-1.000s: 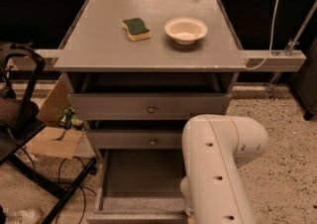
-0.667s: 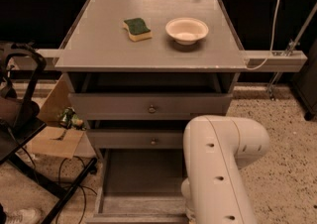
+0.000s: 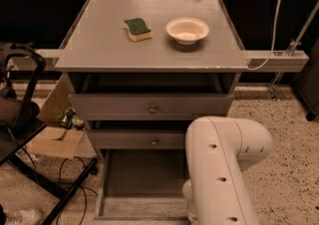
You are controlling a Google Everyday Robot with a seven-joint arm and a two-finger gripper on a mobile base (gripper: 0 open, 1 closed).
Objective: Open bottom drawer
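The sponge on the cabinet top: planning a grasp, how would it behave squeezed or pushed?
The sponge, yellow foam under a green pad, probably squashes and weighs little. Lying flat on the cabinet top, it would likely slide, not roll. The gripper is out of view; only the white arm shows.

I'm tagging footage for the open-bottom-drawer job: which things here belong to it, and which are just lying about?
Job: grey bottom drawer, pulled out, plain box showing; white robot arm at its right side; its gripper is out of view, past the lower edge.
Lying about: green-and-yellow sponge and cream round bowl on the grey tabletop; brown cardboard on the floor.
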